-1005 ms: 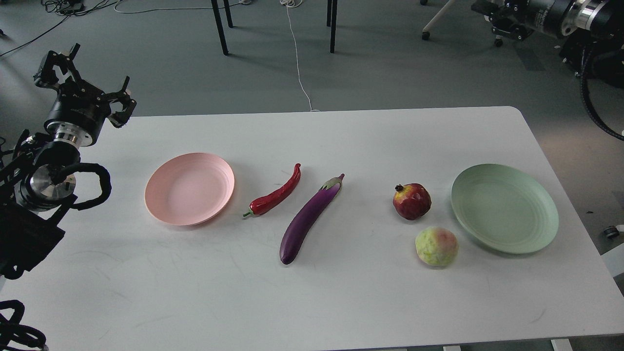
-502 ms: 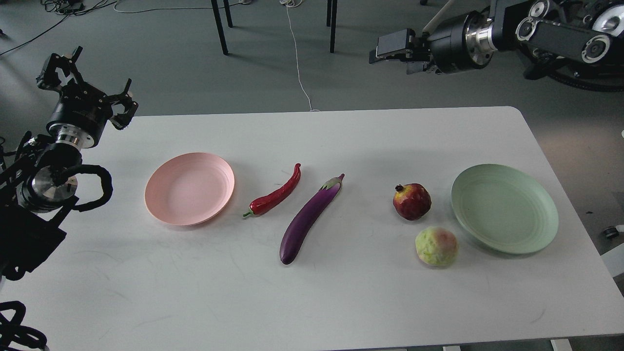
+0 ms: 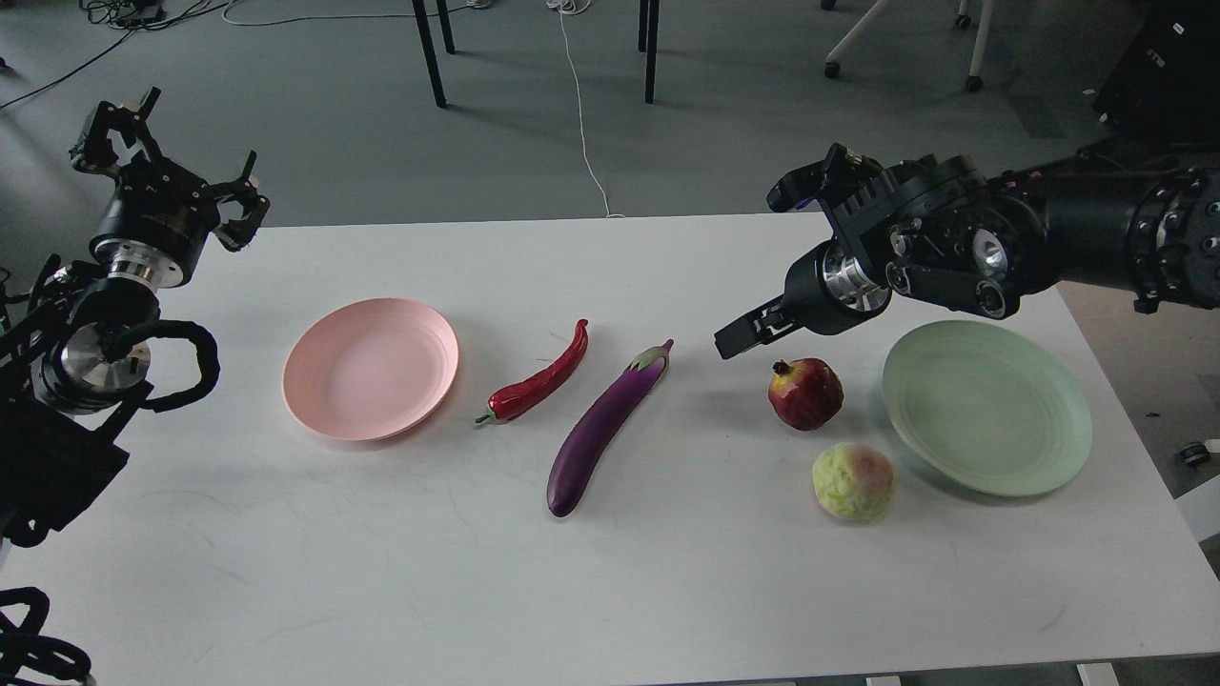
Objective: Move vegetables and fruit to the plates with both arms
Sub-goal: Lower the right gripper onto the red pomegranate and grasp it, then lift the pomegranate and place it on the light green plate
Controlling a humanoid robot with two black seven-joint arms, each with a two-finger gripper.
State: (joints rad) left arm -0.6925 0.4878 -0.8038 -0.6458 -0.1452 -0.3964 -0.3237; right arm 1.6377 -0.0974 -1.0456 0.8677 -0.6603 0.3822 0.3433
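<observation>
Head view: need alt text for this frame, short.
A white table holds, left to right, an empty pink plate, a red chili, a purple eggplant, a pomegranate, a yellow-green fruit and an empty green plate. The right gripper hovers just left of and above the pomegranate, holding nothing; the left gripper is raised, open, at the far-left table corner.

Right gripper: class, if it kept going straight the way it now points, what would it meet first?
The right gripper points left and down, so it would probably meet the bare white table between eggplant and pomegranate. Depth is uncertain from one view.
</observation>
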